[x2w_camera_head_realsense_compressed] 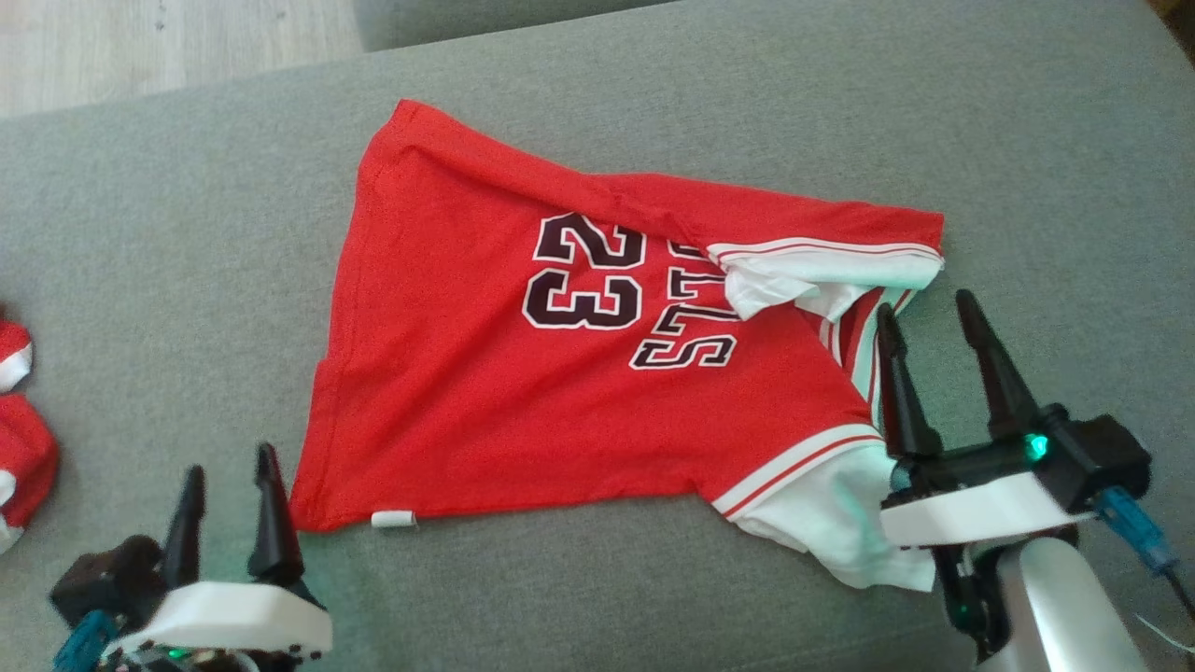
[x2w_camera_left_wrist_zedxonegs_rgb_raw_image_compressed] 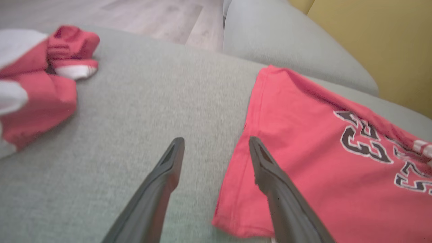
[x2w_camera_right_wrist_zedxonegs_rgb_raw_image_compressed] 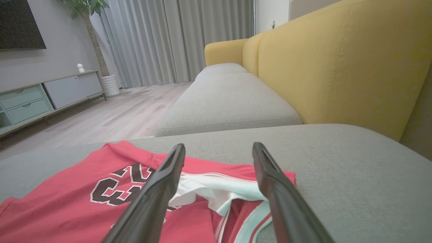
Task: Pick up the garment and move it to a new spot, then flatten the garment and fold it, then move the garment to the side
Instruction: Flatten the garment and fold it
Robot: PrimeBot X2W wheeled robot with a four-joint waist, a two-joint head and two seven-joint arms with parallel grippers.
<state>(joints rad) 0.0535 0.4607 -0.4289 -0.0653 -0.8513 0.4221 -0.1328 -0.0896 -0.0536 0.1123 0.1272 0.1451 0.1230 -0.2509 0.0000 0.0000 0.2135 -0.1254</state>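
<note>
A red jersey (x2w_camera_head_realsense_compressed: 523, 373) with white sleeves and a black "23" lies spread, partly rumpled, on the grey cushion (x2w_camera_head_realsense_compressed: 187, 280). Its far sleeve is folded over near the collar. My left gripper (x2w_camera_head_realsense_compressed: 229, 481) stands open by the garment's near hem corner, nothing between its fingers; in the left wrist view the left gripper (x2w_camera_left_wrist_zedxonegs_rgb_raw_image_compressed: 216, 146) straddles the jersey (x2w_camera_left_wrist_zedxonegs_rgb_raw_image_compressed: 320, 162) hem edge. My right gripper (x2w_camera_head_realsense_compressed: 929, 313) is open beside the collar and near sleeve; the right wrist view has the right gripper (x2w_camera_right_wrist_zedxonegs_rgb_raw_image_compressed: 219, 150) above the collar of the jersey (x2w_camera_right_wrist_zedxonegs_rgb_raw_image_compressed: 84, 202).
Another red and white garment (x2w_camera_head_realsense_compressed: 23, 448) lies bunched at the cushion's left edge, also as the bunched garment (x2w_camera_left_wrist_zedxonegs_rgb_raw_image_compressed: 37, 81). Yellow sofa back (x2w_camera_right_wrist_zedxonegs_rgb_raw_image_compressed: 337, 67) rises to the right. A second grey cushion (x2w_camera_right_wrist_zedxonegs_rgb_raw_image_compressed: 226, 98) and wooden floor (x2w_camera_head_realsense_compressed: 168, 47) lie beyond.
</note>
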